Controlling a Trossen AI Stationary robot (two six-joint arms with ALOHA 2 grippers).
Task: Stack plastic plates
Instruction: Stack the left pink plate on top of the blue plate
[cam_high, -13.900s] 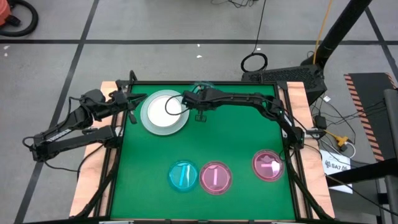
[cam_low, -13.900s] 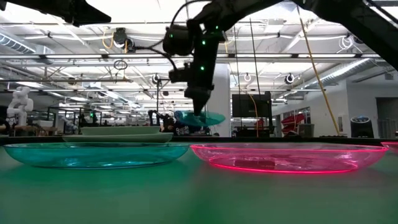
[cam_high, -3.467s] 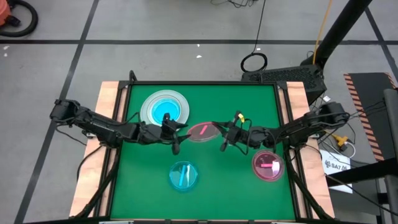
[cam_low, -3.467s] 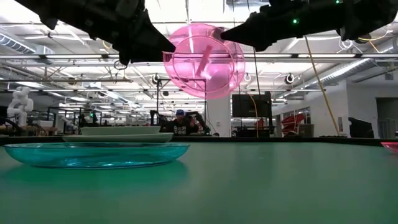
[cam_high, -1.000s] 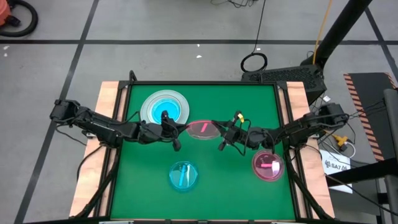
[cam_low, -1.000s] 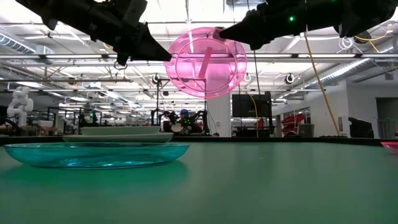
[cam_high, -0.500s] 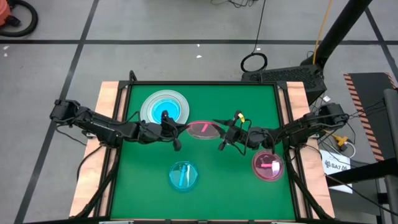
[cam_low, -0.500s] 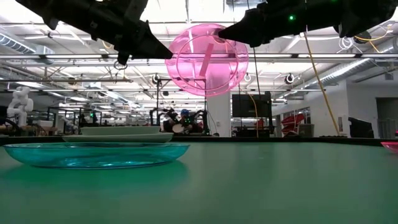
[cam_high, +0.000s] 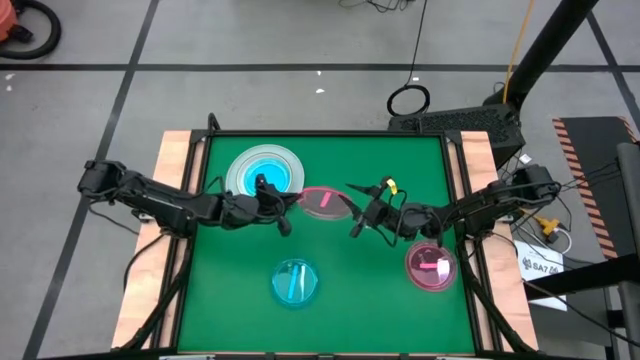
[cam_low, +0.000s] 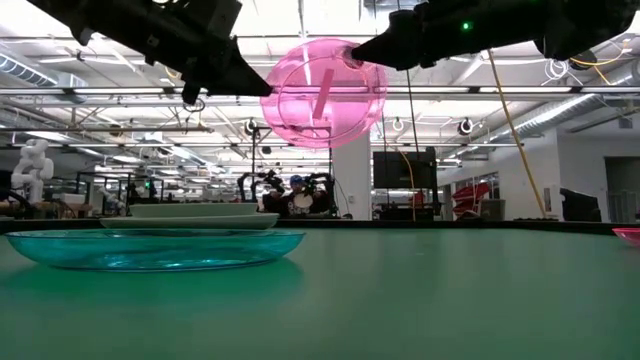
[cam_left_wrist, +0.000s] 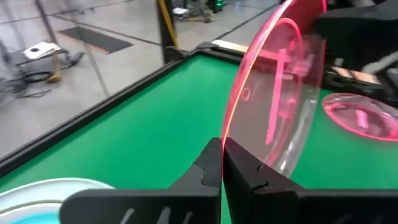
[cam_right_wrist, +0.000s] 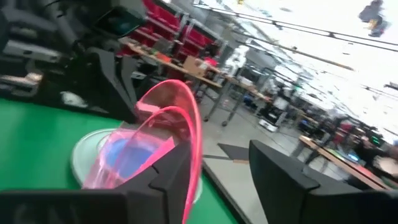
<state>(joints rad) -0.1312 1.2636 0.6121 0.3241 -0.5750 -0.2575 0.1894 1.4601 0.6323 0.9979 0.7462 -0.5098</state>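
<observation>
Left hand (cam_high: 283, 203) reaches in low, pinching the raised pink plate's (cam_high: 325, 202) edge above mid-worktop (cam_high: 380, 290). Right hand (cam_high: 354, 212), opposite, is spread beside it. Two pink plates, two cyan; one tops the pale stack (cam_high: 264, 172).

Green table surface (cam_high: 340, 290) framed by pale wooden side boards (cam_high: 170, 150). Beyond, grey floor crossed by dark tape lines (cam_high: 130, 70), a coiled black cable (cam_high: 409, 100), a yellow cable (cam_high: 522, 35). Behind the table, a white pillar (cam_low: 351, 178) and a dark monitor (cam_low: 404, 169).
</observation>
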